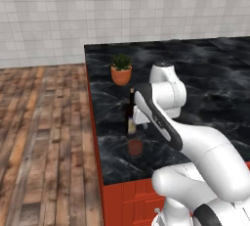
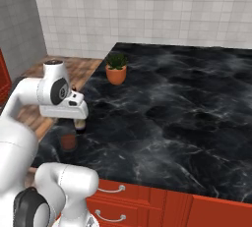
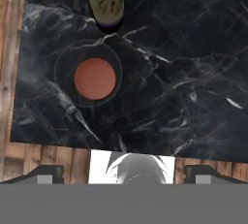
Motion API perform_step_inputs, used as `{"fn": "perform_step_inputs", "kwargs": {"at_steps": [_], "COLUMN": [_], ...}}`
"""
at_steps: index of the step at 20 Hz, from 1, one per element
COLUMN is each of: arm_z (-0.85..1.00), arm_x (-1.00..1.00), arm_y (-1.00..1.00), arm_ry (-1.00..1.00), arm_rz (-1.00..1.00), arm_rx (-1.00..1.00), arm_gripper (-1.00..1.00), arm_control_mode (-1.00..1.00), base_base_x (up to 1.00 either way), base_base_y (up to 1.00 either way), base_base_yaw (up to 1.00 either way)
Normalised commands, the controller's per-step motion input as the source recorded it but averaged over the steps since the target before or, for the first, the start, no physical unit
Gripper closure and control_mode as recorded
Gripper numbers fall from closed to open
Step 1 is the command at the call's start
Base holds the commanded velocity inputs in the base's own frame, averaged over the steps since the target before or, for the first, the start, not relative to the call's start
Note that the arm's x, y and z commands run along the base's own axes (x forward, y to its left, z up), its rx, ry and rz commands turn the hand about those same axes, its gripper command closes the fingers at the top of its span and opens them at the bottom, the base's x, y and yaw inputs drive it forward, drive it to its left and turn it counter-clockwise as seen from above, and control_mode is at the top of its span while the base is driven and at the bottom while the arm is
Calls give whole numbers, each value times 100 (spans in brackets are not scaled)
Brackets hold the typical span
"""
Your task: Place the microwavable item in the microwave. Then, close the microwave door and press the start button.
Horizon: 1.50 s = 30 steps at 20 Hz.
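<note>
In the hand view the claw (image 3: 123,174) hangs at the bottom edge, jaws spread wide and holding nothing. Just above it, left of centre, the microwavable item (image 3: 95,78) sits on the black marble tabletop (image 3: 193,72) — a squat reddish-brown cup seen from above. Touching-close beyond it, at the top of the frame, stands the wine bottle (image 3: 104,2). Farther back, in the left base view's upper middle, is the potted plant (image 1: 121,69). The risk — a finger descending on the far side could clip the bottle and topple it.
</note>
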Motion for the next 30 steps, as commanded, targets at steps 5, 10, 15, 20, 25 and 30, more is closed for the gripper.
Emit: {"fn": "perform_step_inputs", "kwargs": {"at_steps": [5, 10, 15, 20, 25, 30], "arm_z": [-30, -30, -21, -27, -30, -28], "arm_x": [0, 0, 20, 36, 25, 6], "arm_y": [0, 0, 0, 3, 5, 8], "arm_ry": [10, 7, 1, 0, 0, 0], "arm_rz": [0, 0, -2, -9, -10, -11], "arm_rx": [0, 0, 0, 0, 0, 0], "arm_gripper": [-100, -100, -100, -100, -100, -100], "arm_control_mode": [-100, -100, -100, -100, -100, -100], "base_base_x": [0, 0, 0, 0, 0, 0], "base_base_y": [0, 0, 0, 0, 0, 0], "base_base_yaw": [0, 0, 0, 0, 0, 0]}}
